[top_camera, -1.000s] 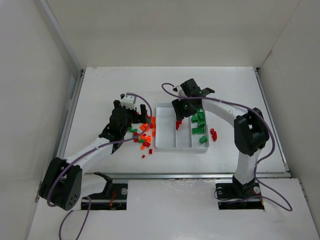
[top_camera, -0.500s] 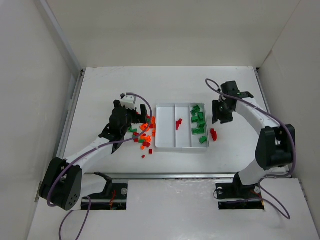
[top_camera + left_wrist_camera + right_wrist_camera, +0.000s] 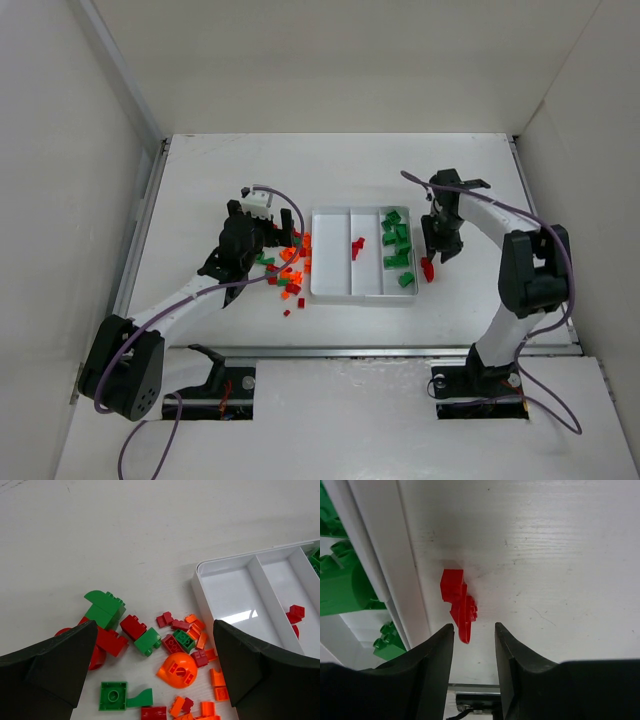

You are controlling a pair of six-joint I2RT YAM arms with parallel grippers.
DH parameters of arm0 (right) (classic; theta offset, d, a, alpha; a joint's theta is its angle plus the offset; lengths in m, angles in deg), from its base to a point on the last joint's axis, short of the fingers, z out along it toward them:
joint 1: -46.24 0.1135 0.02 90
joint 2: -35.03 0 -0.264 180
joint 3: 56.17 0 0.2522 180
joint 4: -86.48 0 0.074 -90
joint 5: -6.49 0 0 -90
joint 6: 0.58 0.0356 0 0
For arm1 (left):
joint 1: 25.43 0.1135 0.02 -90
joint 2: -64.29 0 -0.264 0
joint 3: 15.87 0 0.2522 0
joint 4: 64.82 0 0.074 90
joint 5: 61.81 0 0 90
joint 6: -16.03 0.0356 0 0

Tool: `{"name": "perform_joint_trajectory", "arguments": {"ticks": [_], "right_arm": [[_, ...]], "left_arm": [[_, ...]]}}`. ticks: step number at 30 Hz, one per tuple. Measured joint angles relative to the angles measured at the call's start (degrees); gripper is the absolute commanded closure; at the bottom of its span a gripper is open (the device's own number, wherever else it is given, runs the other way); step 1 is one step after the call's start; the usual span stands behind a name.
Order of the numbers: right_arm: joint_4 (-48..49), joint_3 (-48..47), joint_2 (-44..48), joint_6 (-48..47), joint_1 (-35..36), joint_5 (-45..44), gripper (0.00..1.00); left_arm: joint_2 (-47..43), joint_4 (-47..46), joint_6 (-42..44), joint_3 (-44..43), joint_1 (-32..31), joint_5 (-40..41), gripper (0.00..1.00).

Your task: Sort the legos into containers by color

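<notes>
Though the right gripper (image 3: pixel 474 630) has its jaws apart, the red lego (image 3: pixel 456 597) — long axis running straight ahead — pokes its near tip between them.

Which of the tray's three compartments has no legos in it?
The left compartment, beside the loose pile, is bare. The middle compartment holds red legos, and the right compartment holds green legos.
</notes>
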Motion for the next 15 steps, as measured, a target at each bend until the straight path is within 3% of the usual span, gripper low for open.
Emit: {"name": "perform_joint_trajectory", "arguments": {"ticks": [5, 7, 9, 14, 15], "right_arm": [[-0.5, -0.2, -3.7, -0.5, 0.0, 0.7, 0.56], [-0.7, -0.2, -4.5, -0.7, 0.2, 0.8, 0.61], [-0.8, -0.2, -5.0, -1.0, 0.3, 1.1, 0.69], [-1.5, -0.5, -5.6, -1.5, 0.3, 1.9, 1.0], [-1.6, -0.6, -5.6, -1.6, 0.3, 2.0, 1.0]], "left_arm": [[0.0, 0.0, 0.2, 0.0, 0.0, 0.5, 0.0], [0.0, 0.0, 0.2, 0.0, 0.0, 0.5, 0.0], [0.0, 0.0, 0.4, 0.0, 0.0, 0.5, 0.0], [0.0, 0.0, 0.7, 0.0, 0.0, 0.6, 0.0], [0.0, 0.0, 0.8, 0.0, 0.0, 0.6, 0.0]]}}
